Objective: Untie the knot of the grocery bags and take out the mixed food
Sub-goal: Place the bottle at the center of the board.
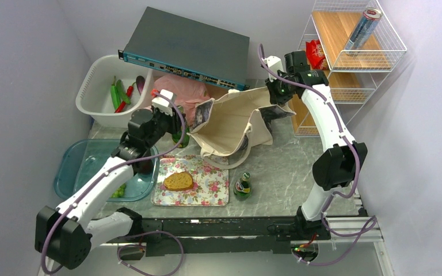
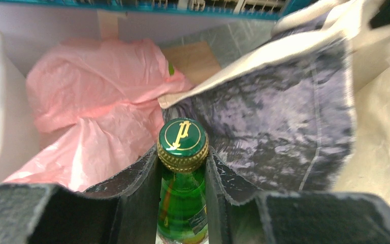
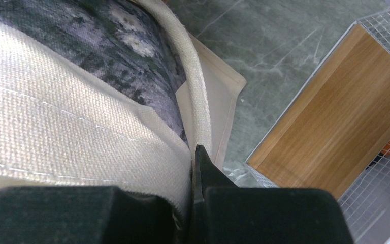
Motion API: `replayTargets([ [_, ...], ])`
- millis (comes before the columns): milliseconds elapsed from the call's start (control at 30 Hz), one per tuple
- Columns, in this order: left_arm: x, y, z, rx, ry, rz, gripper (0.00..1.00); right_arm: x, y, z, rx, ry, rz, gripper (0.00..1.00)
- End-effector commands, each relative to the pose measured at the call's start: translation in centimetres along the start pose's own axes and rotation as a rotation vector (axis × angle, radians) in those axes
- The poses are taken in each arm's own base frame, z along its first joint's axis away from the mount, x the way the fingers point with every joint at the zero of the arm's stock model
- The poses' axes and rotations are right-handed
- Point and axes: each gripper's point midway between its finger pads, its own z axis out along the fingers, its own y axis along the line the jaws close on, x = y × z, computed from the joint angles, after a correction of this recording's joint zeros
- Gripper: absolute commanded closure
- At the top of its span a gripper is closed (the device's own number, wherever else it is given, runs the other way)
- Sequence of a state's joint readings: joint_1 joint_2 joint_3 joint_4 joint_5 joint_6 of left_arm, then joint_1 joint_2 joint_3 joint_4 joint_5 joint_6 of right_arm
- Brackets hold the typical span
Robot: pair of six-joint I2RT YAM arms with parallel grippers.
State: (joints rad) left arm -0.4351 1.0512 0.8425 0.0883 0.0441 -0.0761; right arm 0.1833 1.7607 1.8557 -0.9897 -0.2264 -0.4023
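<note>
On the grey marble desk (image 1: 288, 167), the beige canvas tote (image 1: 236, 123) is pinched at its rim by the right pincer (image 3: 193, 168). Beside it, before the pink plastic bag (image 2: 91, 101), a green glass bottle (image 2: 181, 208) is gripped at the neck by the left pincer (image 2: 182, 165).

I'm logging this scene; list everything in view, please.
canvas tote: one, beige, table centre
pink bag: one, pink, behind tote
held bottle: one, green, left of tote
standing bottle: one, green, right of tray
tray: one, floral, near centre
bread slice: one, brown, on tray
basket: one, white, far left
peppers: several, green and red, in the basket
eggplant: one, purple, in the basket
tub: one, teal, near left
grapes: one bunch, green, in the tub
network switch: one, dark grey, far centre
wire shelf: one, white, far right
can: one, silver, top shelf
packet: one, red, on the shelf
left gripper: one, black, shut on held bottle
right gripper: one, black, shut on tote rim
</note>
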Motion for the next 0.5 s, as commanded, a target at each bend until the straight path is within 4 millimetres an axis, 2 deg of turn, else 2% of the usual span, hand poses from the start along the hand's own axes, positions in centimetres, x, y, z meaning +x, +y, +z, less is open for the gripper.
replayTargets([
  [0, -8.2, -0.2, 0.7, 0.022, -0.358, -0.002, 1.0, 2.1, -0.9, -2.5, 0.066, 0.075, 0.003, 1.0],
  [200, -3.4, 0.9, 2.8, 0.01, -0.312, 0.003, 1.0, 2.4, -1.1, -3.2, 0.078, 0.096, -0.005, 1.0],
  [467, 1.1, 1.7, 3.9, 0.008, -0.244, 0.016, 1.0, 2.4, -1.0, -3.5, 0.073, 0.107, 0.015, 1.0],
])
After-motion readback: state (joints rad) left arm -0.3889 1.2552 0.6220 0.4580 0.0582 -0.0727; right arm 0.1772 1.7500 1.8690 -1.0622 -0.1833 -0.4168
